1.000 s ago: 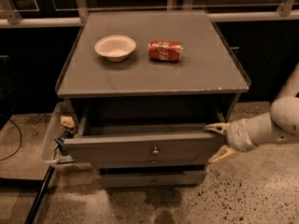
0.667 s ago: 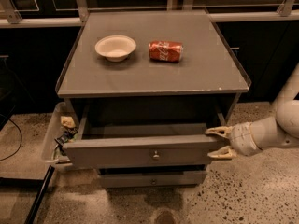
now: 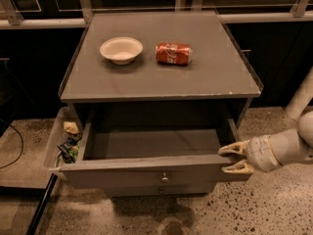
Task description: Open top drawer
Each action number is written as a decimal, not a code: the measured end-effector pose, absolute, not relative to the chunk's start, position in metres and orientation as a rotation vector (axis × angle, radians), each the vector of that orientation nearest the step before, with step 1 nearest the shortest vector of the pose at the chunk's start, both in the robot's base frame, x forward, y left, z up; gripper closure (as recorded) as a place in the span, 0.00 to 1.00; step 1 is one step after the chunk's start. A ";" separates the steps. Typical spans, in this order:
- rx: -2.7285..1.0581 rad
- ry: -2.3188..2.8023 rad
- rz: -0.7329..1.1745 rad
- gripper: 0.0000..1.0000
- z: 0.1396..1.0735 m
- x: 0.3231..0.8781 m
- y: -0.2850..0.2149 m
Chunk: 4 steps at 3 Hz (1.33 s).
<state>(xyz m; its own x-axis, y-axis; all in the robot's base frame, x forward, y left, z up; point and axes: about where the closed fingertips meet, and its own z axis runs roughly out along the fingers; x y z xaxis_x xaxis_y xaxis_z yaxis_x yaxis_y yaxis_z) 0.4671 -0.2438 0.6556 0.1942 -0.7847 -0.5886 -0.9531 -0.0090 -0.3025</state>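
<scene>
The top drawer point(image 3: 146, 175) of the grey cabinet stands pulled out, its grey inside bare. Its flat front panel has a small round metal knob point(image 3: 165, 178) at the centre. My gripper point(image 3: 231, 158) comes in from the right on a pale arm. Its two cream fingers point(image 3: 234, 149) are closed, one above and one below, at the right end of the drawer's front panel. They hold its edge.
A white bowl point(image 3: 121, 49) and a red soda can point(image 3: 173, 53) on its side sit on the cabinet top point(image 3: 161, 77). A side tray point(image 3: 61, 143) at the left holds small litter. A lower drawer knob point(image 3: 160, 190) shows beneath. Speckled floor lies around.
The drawer has slid further out toward the front. My gripper has moved forward with its right front corner.
</scene>
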 end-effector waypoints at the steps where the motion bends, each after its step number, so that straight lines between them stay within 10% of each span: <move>1: -1.840 1.626 0.332 1.00 0.659 0.452 -0.248; 4: -1.847 1.621 0.346 0.36 0.655 0.454 -0.246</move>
